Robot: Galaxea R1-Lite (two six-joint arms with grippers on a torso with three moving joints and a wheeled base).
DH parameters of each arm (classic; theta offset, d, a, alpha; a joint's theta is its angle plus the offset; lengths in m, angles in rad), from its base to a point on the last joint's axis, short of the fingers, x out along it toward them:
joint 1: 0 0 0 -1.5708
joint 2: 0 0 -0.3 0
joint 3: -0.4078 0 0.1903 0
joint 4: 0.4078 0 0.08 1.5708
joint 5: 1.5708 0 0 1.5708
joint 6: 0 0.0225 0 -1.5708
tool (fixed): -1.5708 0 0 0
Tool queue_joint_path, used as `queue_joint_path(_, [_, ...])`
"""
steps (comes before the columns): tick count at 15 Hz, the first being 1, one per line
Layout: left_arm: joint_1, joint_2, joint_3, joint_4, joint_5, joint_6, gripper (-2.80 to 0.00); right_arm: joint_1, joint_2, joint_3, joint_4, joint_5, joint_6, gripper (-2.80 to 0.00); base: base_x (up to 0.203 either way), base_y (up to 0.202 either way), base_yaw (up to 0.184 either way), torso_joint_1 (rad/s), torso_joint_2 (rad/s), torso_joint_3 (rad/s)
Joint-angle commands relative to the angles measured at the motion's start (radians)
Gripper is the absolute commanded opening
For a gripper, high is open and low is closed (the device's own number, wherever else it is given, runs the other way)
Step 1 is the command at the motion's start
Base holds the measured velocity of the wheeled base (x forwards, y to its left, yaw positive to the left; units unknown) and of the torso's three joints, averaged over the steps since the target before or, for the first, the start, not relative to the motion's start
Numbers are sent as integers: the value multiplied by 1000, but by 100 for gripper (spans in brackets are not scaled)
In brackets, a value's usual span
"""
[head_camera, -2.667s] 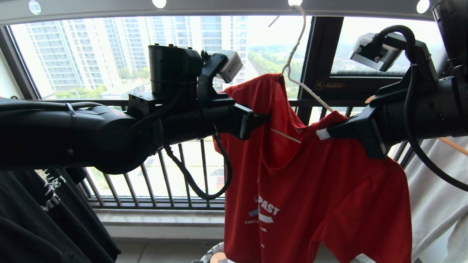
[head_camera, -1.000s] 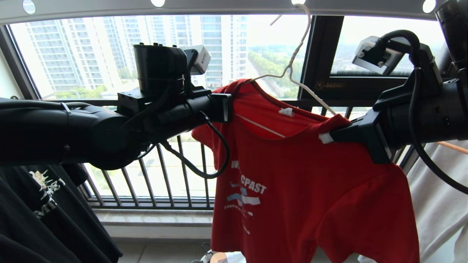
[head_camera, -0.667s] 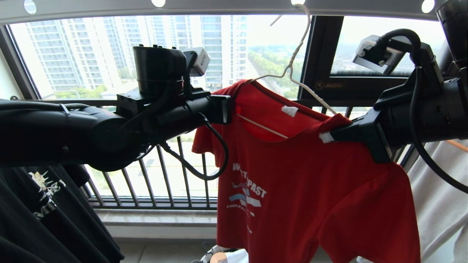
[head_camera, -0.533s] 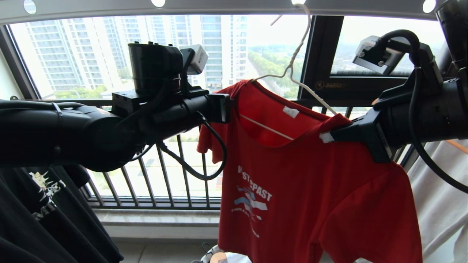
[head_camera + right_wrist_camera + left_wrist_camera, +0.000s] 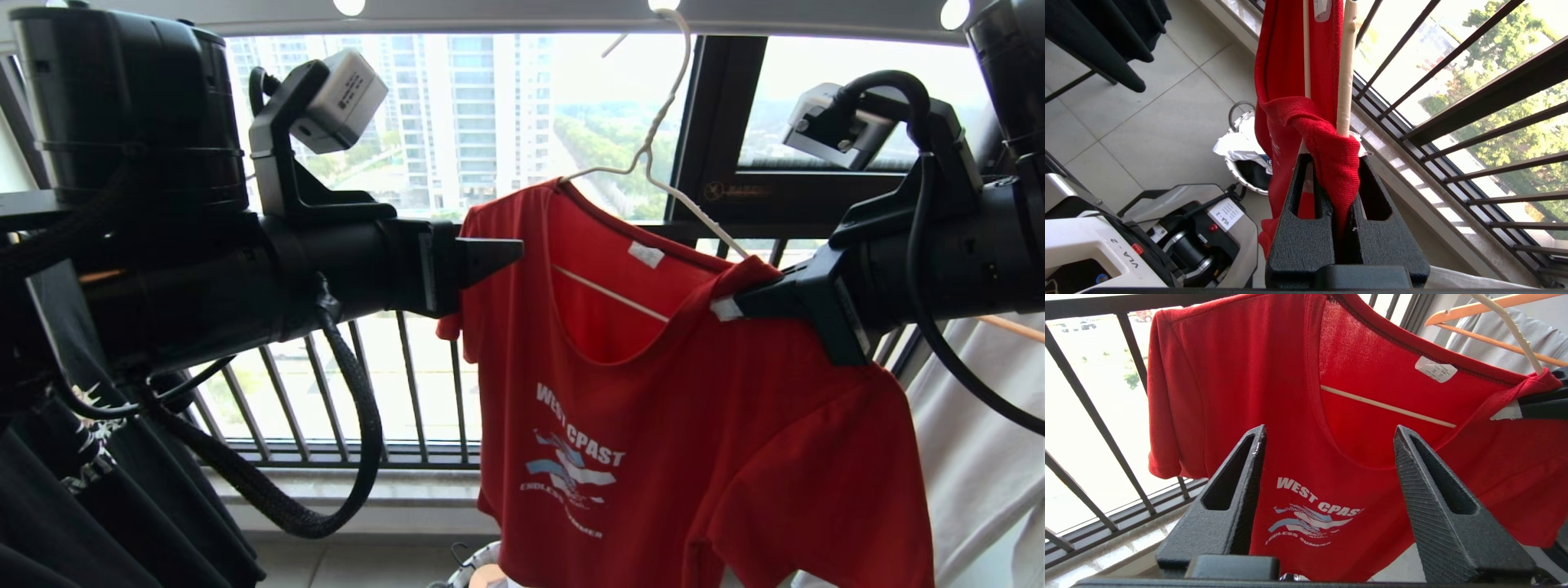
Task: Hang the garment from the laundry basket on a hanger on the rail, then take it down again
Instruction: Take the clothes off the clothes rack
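The left end effector (image 5: pixel 1327 437) has let go of the red T-shirt (image 5: pixel 694 425) and pulled back, fingers spread with nothing between them. That shoulder now sits on the white wire hanger (image 5: pixel 653 155), hooked on the rail (image 5: pixel 506 12). The right end effector (image 5: pixel 1337 163) stays pinched on the other shoulder; judging by this, hanging is nearly done, with only that release left

Cloth, wire and ribbed plastic
The garment (image 5: pixel 702 441) is matt red knit cloth; the hanger (image 5: pixel 653 139) — thin, smooth white wire; left gripper (image 5: pixel 1327 435) pads (image 5: pixel 1414 473) — ribbed black plastic.
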Motion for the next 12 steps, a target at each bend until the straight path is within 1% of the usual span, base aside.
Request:
queue_joint_path(1, [-1,-160,87,13,-5,-39,-280,0,1,1,4,0,-1,-280,0,0,0,0,0,0])
queue_joint_path(3, [1,-192,119,16,-8,-54,-280,0,3,2,4,0,-1,-280,0,0,0,0,0,0])
queue_joint_path(7, [3,-215,139,21,-5,-53,-280,0,0,15,4,0,-1,-280,0,0,0,0,0,0])
queue_joint_path(8, [3,-224,136,21,-5,-53,-280,0,-2,21,3,0,-1,0,0,0,0,0,0,0])
queue_joint_path(11, [3,-219,118,33,-6,-53,-280,0,-23,30,6,0,-1,0,0,0,0,0,0,0])
queue_joint_path(12, [2,-215,90,80,-8,-53,-280,0,-38,34,6,0,-1,0,0,0,0,0,0,0])
